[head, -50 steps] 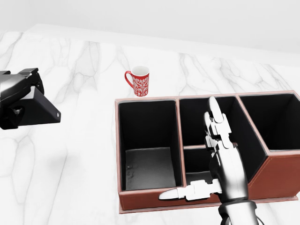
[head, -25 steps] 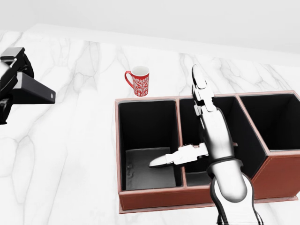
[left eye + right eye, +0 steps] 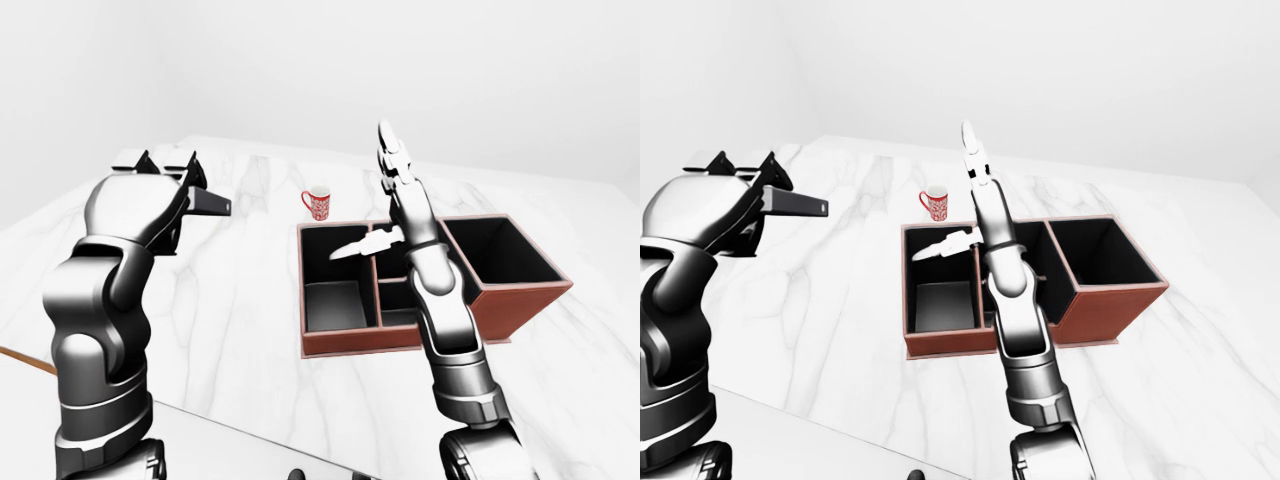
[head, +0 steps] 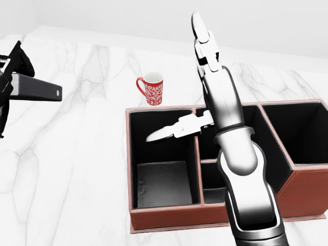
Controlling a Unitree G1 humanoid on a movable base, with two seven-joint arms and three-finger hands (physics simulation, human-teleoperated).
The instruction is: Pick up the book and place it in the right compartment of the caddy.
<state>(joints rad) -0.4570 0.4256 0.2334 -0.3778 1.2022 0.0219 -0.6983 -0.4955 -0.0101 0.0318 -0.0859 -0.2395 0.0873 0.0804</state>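
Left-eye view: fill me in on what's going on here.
The left hand holds the dark book up off the marble counter, well left of the caddy. The right hand is raised over the caddy with open fingers, holding nothing. A red mug stands just beyond the caddy. All compartments look empty.

Right hand (image 4: 192, 97) raised, fingers spread.
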